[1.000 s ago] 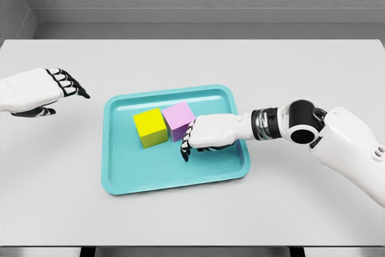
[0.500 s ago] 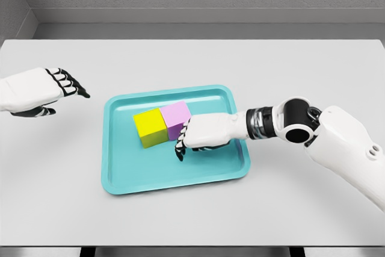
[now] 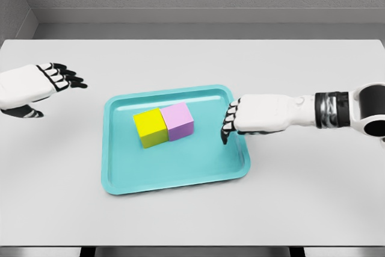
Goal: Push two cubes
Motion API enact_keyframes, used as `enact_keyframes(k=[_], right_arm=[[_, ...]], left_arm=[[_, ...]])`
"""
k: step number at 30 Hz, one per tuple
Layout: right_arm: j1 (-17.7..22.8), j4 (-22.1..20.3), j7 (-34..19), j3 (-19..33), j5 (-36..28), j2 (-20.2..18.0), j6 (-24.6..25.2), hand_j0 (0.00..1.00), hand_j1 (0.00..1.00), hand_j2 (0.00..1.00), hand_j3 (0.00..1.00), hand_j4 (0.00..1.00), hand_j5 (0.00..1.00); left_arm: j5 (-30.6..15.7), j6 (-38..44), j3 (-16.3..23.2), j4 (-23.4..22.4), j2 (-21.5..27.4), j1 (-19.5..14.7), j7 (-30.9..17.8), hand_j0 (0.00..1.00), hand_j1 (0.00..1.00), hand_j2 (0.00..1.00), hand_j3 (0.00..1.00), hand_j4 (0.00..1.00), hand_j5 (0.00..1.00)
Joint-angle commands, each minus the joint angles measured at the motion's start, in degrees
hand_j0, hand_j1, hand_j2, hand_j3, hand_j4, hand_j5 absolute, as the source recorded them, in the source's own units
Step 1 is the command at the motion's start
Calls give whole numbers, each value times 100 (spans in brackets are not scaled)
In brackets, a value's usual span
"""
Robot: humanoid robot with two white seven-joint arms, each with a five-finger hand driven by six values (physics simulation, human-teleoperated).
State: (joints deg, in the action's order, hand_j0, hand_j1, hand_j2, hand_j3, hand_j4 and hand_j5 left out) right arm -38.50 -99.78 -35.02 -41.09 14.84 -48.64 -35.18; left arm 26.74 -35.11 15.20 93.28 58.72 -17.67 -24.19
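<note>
**Kid:** What is the biggest thing here?

**Helper:** The grey table (image 3: 192,203). It holds everything up. On it sits a blue-green tray (image 3: 180,176) with a low rim, so the blocks stay inside and do not slide off.

**Kid:** What about the arms?

**Helper:** The right hand (image 3: 240,116) reaches in from the right. It is over the tray's right edge, well apart from the blocks. Its dark fingertips (image 3: 227,126) bend down a little. It holds nothing. I think it sits at that side because a push from there would slide the blocks to the left.

**Kid:** And the other one?

**Helper:** The left hand (image 3: 45,79) waits far off at the left, over the bare table. Its fingers are spread and loose. It holds nothing too.

**Kid:** Where are the blocks?

**Helper:** In the middle of the tray, toward the back. The yellow cube (image 3: 150,127) is on the left and the pink cube (image 3: 178,121) is on the right. Their sides touch, so they look pushed together.

**Kid:** Any words or names on them?

**Helper:** No. I see no writing or labels on anything.
</note>
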Motion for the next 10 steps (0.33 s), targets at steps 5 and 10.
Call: enact_keyframes(k=[5, 10], right_arm=[[501, 81, 2, 1507, -1273, -1139, 18, 62, 62, 62, 62, 62, 62], [826, 635, 2, 1499, -1220, -1156, 18, 100, 100, 100, 100, 100, 100]], left_arm=[[-99, 11, -25, -99, 218, 9, 11, 100, 100, 100, 100, 100, 100], [-99, 11, -25, -222, 227, 0, 11, 100, 100, 100, 100, 100, 100]])
